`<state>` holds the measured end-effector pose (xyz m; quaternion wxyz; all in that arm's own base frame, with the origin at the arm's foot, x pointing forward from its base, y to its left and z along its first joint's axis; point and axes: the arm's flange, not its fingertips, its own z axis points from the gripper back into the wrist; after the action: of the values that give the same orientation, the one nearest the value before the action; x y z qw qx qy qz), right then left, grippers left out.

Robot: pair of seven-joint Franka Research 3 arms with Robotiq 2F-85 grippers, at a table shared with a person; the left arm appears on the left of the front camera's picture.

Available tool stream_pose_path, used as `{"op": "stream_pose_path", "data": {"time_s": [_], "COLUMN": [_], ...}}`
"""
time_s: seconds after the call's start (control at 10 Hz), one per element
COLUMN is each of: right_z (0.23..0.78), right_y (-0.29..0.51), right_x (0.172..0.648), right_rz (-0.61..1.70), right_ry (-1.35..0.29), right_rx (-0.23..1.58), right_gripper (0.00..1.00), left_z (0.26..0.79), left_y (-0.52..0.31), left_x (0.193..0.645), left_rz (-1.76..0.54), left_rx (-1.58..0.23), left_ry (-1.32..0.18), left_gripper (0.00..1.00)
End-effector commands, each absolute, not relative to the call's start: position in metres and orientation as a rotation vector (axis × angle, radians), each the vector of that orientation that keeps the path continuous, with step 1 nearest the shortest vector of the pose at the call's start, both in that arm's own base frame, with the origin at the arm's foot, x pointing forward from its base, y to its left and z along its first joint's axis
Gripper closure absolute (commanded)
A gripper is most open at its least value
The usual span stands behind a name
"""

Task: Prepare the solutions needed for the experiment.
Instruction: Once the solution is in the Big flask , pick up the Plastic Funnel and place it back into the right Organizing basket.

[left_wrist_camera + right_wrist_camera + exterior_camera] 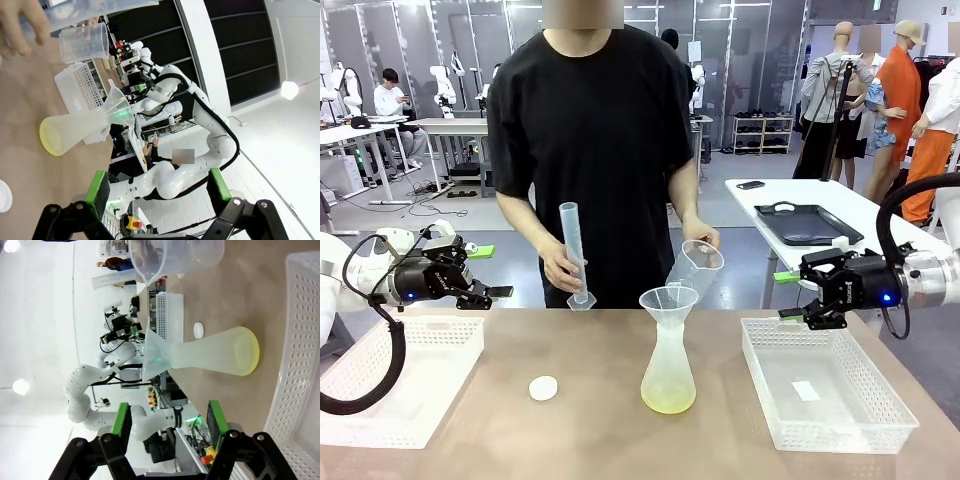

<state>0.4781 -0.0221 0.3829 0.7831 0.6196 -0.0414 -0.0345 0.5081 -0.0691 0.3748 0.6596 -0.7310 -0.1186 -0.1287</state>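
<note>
The solution (669,403) is a shallow, see-through layer of pale yellow-green in the bottom of the flask (669,368), which stands near the middle of the table (590,350) with a funnel (669,298) seated in its neck. I judge the liquid light but quick to slosh, and the flask stiff, smooth and bottom-heavy; I would grip the narrow neck just under the funnel, holding it upright. On the far side, one hand (560,268) grasps a tall measuring cylinder (573,240); the other hand (702,236) holds a tilted beaker (697,270) just above the funnel. My left gripper (159,190) and right gripper (168,421) hang spread wide and empty, one on either side.
</note>
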Motion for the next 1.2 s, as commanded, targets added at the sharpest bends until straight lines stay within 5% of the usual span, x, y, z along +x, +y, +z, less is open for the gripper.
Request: {"op": "stream_pose_path", "data": {"time_s": [0.0, 0.5, 1.1], "right_z": [0.404, 0.461, 0.498], "right_y": [-0.001, 0.048, 0.082], "right_x": [0.467, 0.449, 0.431], "right_rz": [0.016, 0.252, 0.432], "right_ry": [-0.190, -0.418, -0.466], "right_rx": [1.196, 0.850, 0.503], "right_gripper": [0.23, 0.23, 0.23], "left_z": [0.375, 0.375, 0.375], "left_y": [-0.069, -0.069, -0.069], "left_x": [0.509, 0.509, 0.509], "left_rz": [-0.312, -0.312, -0.312], "left_rx": [-1.669, -1.669, -1.669], "left_ry": [-0.276, -0.276, -0.276], "left_gripper": [0.00, 0.00, 0.00]}}
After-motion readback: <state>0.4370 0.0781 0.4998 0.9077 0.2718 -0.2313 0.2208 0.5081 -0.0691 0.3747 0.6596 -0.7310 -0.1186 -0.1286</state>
